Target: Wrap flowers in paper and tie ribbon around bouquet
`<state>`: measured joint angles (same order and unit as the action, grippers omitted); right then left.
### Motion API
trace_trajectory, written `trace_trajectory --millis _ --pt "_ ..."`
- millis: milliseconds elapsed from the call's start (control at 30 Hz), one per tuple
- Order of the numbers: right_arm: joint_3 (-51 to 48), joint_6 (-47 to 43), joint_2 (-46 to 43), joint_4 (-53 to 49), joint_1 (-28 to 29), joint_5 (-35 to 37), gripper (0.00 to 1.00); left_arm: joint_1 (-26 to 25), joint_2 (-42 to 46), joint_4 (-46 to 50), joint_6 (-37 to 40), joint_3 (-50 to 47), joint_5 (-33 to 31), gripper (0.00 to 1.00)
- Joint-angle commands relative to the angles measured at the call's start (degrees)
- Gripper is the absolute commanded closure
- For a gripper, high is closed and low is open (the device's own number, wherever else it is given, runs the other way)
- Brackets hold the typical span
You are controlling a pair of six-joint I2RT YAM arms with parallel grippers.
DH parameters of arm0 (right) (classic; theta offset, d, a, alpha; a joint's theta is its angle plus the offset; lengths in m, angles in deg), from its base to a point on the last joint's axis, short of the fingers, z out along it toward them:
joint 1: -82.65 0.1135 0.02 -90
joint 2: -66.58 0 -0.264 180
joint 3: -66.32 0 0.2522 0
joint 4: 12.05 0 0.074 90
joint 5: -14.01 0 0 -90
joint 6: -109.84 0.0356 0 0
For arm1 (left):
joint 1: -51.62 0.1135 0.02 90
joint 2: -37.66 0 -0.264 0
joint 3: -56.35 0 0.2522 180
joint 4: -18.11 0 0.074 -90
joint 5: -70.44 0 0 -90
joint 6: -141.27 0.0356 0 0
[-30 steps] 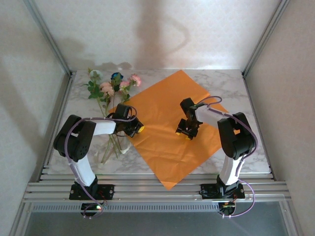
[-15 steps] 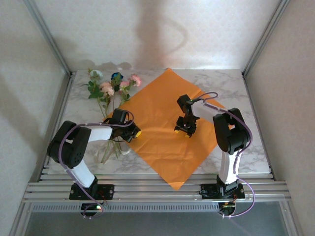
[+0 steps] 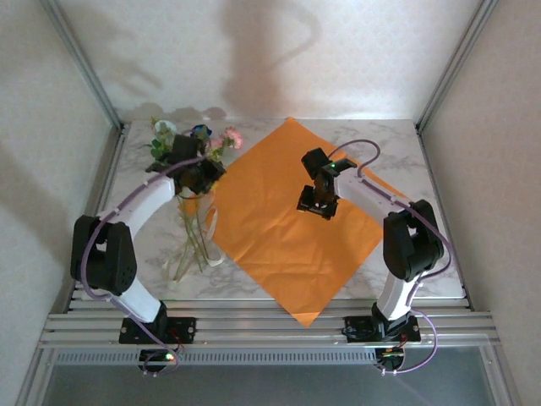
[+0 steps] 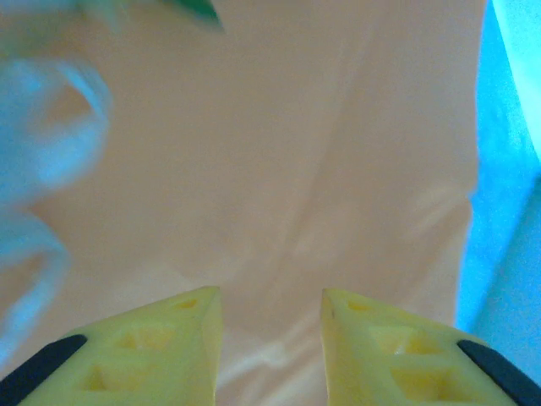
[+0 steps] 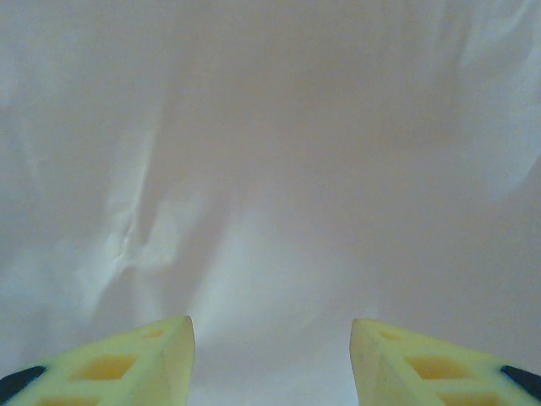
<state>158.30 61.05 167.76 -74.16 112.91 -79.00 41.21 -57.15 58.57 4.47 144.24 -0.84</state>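
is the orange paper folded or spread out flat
Spread out flat. In the top view the paper lies on the table as one open diamond, with no corner turned over and nothing wrapped in it.

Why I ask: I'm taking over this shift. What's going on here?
Two robot arms are setting up a bouquet. The orange paper lies flat on the table, and the flowers lie beside its left edge, unwrapped. The left gripper hovers near the blooms, fingers apart, holding nothing. The right gripper hangs over the paper's middle, fingers also apart and empty. Nothing is tied yet.
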Motion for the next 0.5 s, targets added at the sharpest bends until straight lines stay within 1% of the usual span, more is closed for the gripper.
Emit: trace_trajectory --millis 0,33,100,200,467 --pt "-3.3 -2.0 -2.6 2.8 0.8 -3.1 0.47 2.0 -7.5 18.0 21.7 7.5 -12.5 0.68" --pt "-4.5 -2.0 -3.5 4.0 0.8 -4.1 0.46 2.0 -9.5 19.7 24.8 9.4 -14.1 0.70" --pt "-7.2 -1.9 -5.6 7.2 0.9 -6.5 0.45 1.9 -12.3 20.6 30.2 11.0 -15.8 0.71" --pt "-9.1 -1.6 -7.3 8.1 0.8 -7.4 0.43 1.7 -12.5 19.0 34.7 9.8 -16.2 0.70" --pt "-11.2 -0.2 -7.2 8.6 0.9 -7.8 0.43 1.0 -12.1 16.8 37.6 2.5 -18.4 0.68"
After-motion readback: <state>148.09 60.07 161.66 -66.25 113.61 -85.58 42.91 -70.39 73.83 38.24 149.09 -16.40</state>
